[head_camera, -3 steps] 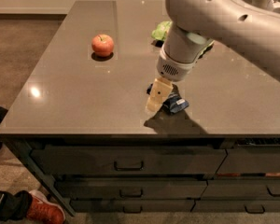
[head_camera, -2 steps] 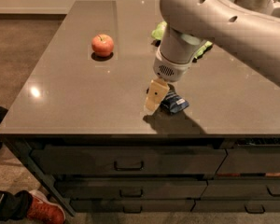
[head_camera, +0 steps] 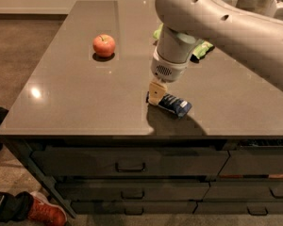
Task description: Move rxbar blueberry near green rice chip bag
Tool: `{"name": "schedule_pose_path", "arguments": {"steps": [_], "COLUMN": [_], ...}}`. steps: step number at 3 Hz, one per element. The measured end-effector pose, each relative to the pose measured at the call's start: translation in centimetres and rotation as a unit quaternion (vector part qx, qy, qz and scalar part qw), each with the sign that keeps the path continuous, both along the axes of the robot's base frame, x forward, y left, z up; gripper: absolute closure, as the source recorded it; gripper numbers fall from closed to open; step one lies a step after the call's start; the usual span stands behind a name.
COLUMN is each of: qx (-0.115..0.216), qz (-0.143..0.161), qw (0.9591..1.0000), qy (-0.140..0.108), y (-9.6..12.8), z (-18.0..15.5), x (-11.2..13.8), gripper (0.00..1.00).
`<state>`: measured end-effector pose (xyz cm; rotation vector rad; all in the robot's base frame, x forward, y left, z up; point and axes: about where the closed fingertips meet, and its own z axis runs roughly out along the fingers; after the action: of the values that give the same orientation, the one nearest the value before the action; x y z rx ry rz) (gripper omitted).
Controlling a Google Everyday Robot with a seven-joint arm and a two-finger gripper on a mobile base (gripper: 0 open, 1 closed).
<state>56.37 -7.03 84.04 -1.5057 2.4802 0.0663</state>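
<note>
gripper at end of rxbar blueberry near front edge; can't tell if clamped; end-hold may slip short of green rice chip bag.

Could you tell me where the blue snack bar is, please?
In the camera view, the blue snack bar lies near the counter's front edge, the gripper at its left end, the apple farther back.

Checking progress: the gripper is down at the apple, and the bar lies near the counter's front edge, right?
No. The camera view shows the gripper down at the bar, not the apple farther back. The bar does lie near the counter's front edge.
</note>
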Motion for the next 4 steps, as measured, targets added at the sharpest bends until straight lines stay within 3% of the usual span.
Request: {"name": "schedule_pose_path", "arguments": {"steps": [1,2,3,4], "qx": [0.0,0.009,0.032,0.059], "qz": [0.0,-0.036,-0.079,-0.109], "qw": [1.0,0.9993,0.9963,0.9922], "qy": [0.0,0.007,0.015,0.009], "y": [0.0,-1.4,-3.5,-5.4], "z": [0.1,0.0,0.6,2.4], "x": [0.0,-0.5,0.3,2.9], "gripper": [0.9,1.0,1.0,1.0]}}
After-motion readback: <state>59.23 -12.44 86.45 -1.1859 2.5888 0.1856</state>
